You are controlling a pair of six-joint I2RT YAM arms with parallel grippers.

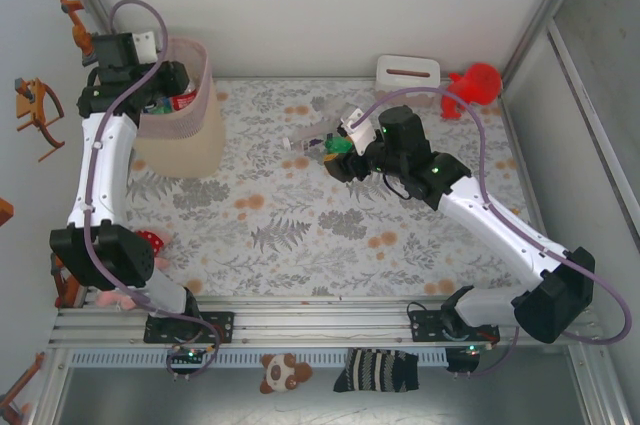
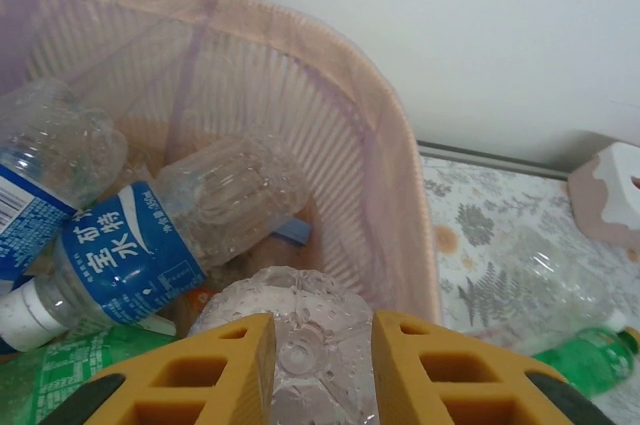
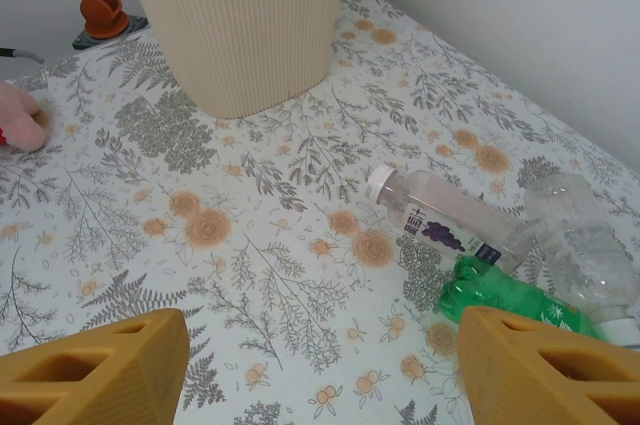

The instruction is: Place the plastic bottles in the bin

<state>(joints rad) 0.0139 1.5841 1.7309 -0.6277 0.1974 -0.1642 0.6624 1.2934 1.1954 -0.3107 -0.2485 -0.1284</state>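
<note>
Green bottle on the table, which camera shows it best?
Right wrist: the green bottle lies close and sharp on the table beside clear bottles, with one end hidden. Left wrist shows it small and blurred at the lower right corner, cap end visible. Top external shows just a small green patch.

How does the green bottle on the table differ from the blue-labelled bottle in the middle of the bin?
The green bottle is green plastic; the blue-labelled bottle is clear. The green bottle lies on the table, the blue-labelled bottle inside the bin. Both lie on their sides.
</note>
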